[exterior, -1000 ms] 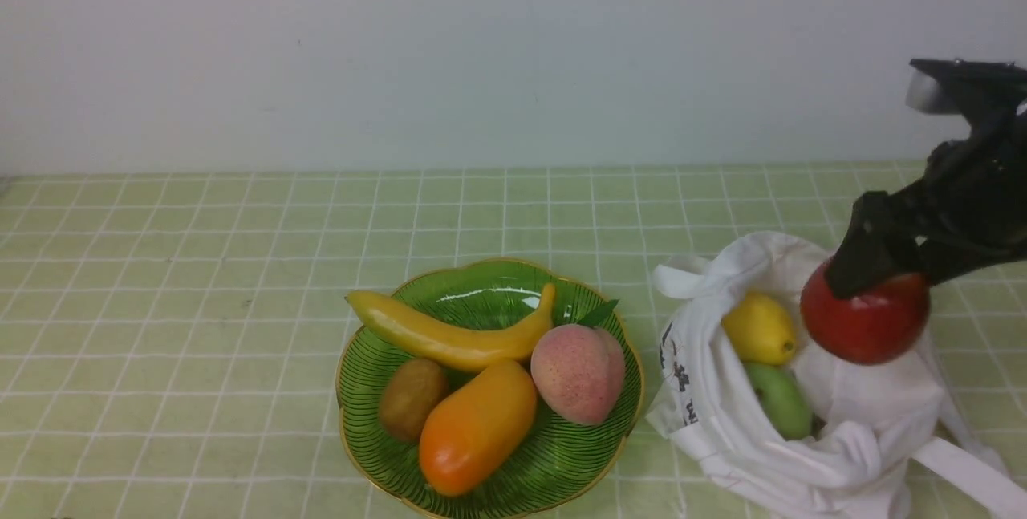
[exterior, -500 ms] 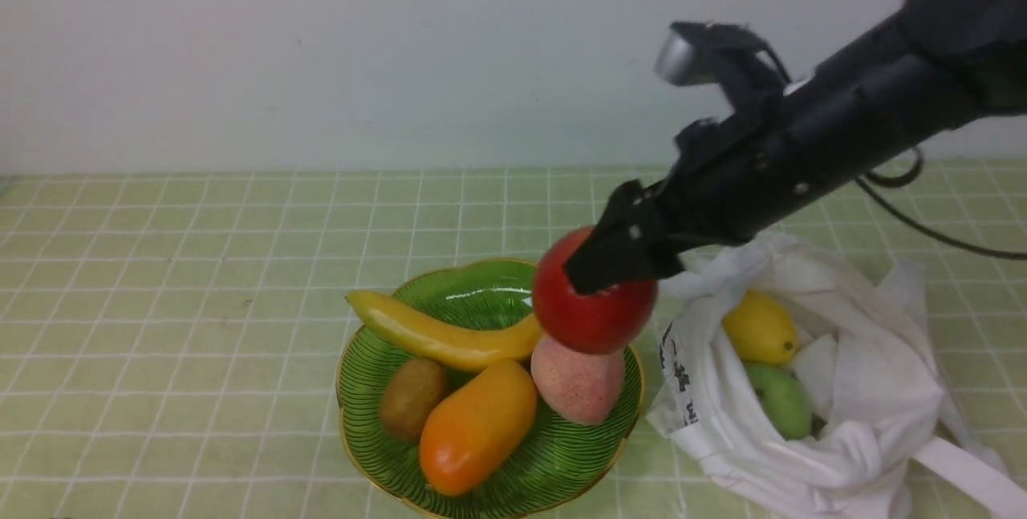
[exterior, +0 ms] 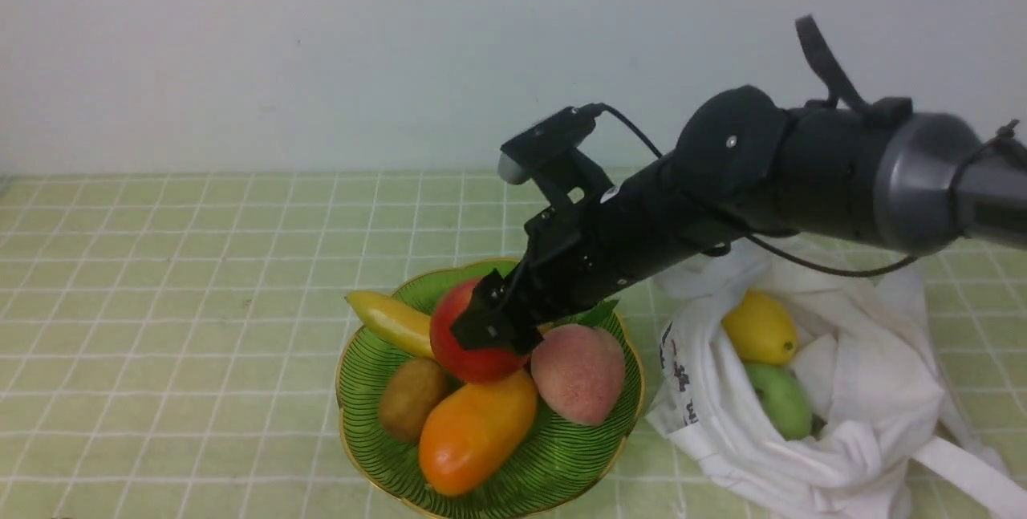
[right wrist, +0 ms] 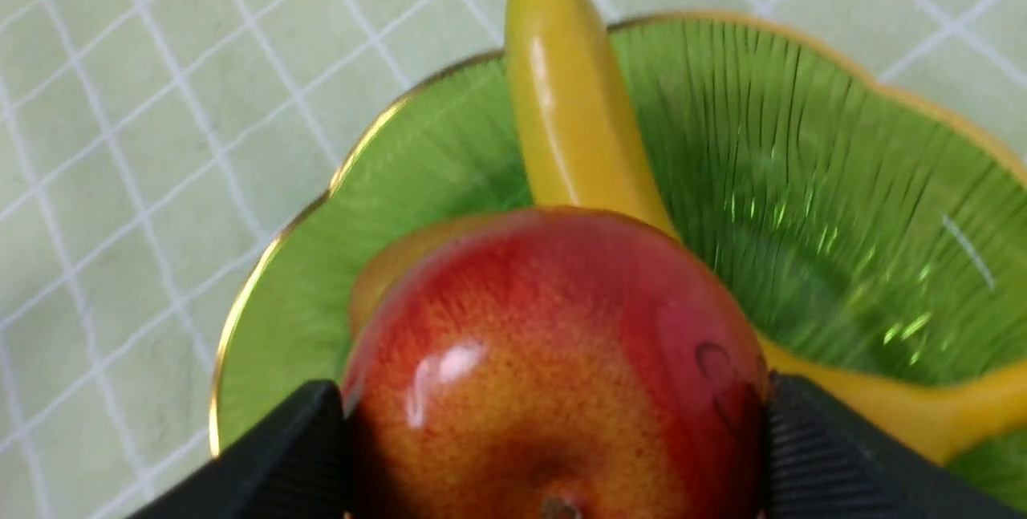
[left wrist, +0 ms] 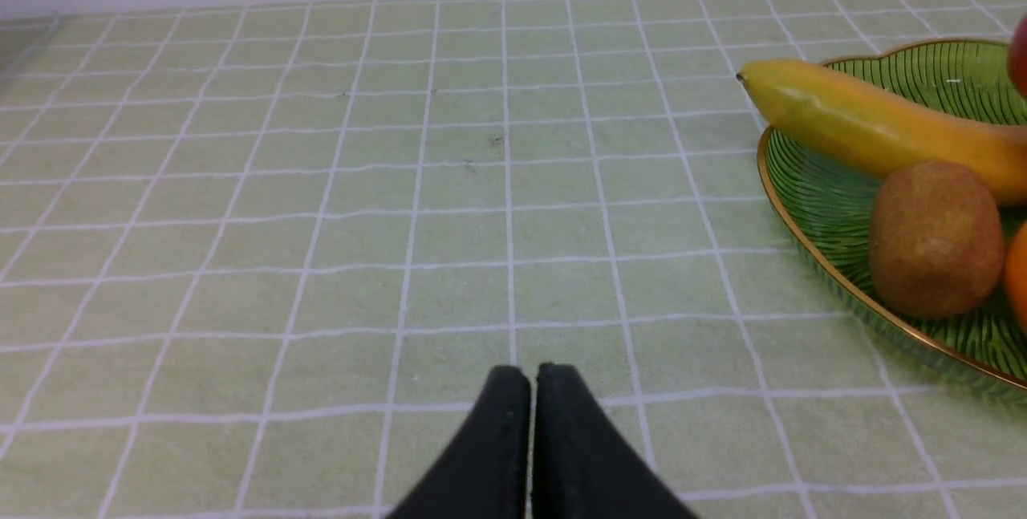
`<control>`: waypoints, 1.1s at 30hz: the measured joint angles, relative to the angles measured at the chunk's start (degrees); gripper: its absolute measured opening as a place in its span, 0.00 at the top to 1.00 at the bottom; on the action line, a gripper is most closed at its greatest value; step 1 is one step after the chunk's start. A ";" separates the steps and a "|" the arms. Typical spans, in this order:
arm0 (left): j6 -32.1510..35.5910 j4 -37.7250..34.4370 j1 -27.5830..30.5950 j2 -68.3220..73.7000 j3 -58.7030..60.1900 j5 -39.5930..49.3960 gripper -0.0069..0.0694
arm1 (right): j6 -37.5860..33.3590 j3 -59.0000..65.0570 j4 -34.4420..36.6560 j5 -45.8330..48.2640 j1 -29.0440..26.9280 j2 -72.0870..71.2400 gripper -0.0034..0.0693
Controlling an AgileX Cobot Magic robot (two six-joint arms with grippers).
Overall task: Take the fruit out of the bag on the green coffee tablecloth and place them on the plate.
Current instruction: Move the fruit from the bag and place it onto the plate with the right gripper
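Note:
My right gripper (exterior: pixel 485 330) is shut on the red apple (exterior: pixel 465 338), holding it over the middle of the green ribbed plate (exterior: pixel 594 455), just above the banana (exterior: pixel 385 318). In the right wrist view the apple (right wrist: pixel 554 358) sits clamped between both black fingers (right wrist: pixel 810 447). The white bag (exterior: pixel 850 423) lies open at the right on the green checked tablecloth (exterior: pixel 160 302), with the yellow lemon (exterior: pixel 758 329) and the green fruit (exterior: pixel 780 400) inside. My left gripper (left wrist: pixel 531 379) is shut and empty, low over the cloth left of the plate (left wrist: pixel 810 206).
The plate also holds an orange mango (exterior: pixel 473 427), a brown kiwi (exterior: pixel 411 397) and a pink peach (exterior: pixel 578 373). A bag strap (exterior: pixel 963 479) trails off toward the front right. A pale wall stands behind the table.
My right arm has swung left from over the bag with the apple and lowered it onto the plate's fruit. The bag has slumped open a little.

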 joint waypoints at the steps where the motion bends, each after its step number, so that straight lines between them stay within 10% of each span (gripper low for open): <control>1: 0.00 0.00 0.00 0.00 0.00 0.00 0.92 | -0.28 0.00 0.80 -0.69 -0.01 0.23 0.13; 33: 0.00 0.00 0.00 0.00 0.00 0.00 0.92 | 0.26 -0.07 3.55 2.50 -0.01 1.67 0.03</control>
